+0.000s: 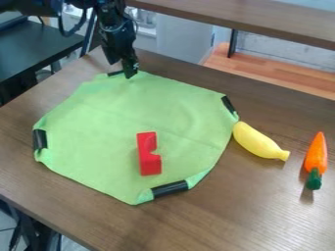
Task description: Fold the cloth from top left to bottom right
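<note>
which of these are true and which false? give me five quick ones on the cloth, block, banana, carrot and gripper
1. The red block lies on the green cloth. True.
2. The cloth is folded in half. False: it is spread out.
3. The banana lies between the cloth and the carrot. True.
4. The carrot's green end points away from the camera. False: it points toward the camera.
5. The gripper is over the red block. False: it is at the cloth's far edge.
</note>
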Motion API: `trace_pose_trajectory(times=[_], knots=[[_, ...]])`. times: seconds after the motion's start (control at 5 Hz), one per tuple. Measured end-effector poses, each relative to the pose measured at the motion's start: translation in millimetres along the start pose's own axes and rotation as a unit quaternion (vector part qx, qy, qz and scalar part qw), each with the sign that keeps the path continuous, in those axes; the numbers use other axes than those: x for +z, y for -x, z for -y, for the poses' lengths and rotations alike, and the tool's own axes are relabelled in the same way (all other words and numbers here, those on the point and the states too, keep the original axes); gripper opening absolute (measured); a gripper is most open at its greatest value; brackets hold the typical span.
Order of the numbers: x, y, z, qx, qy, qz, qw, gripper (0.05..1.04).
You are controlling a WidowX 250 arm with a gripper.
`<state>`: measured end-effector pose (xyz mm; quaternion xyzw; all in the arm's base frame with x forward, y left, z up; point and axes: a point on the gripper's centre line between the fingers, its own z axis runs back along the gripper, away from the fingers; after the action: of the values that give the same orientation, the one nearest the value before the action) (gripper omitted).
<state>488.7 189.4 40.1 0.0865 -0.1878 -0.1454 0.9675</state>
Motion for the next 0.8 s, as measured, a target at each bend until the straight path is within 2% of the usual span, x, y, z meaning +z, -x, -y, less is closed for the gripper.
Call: trace_pose_trajectory(times=[0.2, 0.4, 0.6, 0.8], knots=[[-11, 6, 4, -0.008, 0.011, -0.016, 0.9998, 1.001], [-14, 6, 6, -0.018, 0.012, -0.025, 0.9994, 0.952], [-15, 5, 9, -0.025, 0.02, -0.03, 0.999, 0.68], [-16, 4, 16, -0.024, 0.038, -0.023, 0.9987, 0.363]])
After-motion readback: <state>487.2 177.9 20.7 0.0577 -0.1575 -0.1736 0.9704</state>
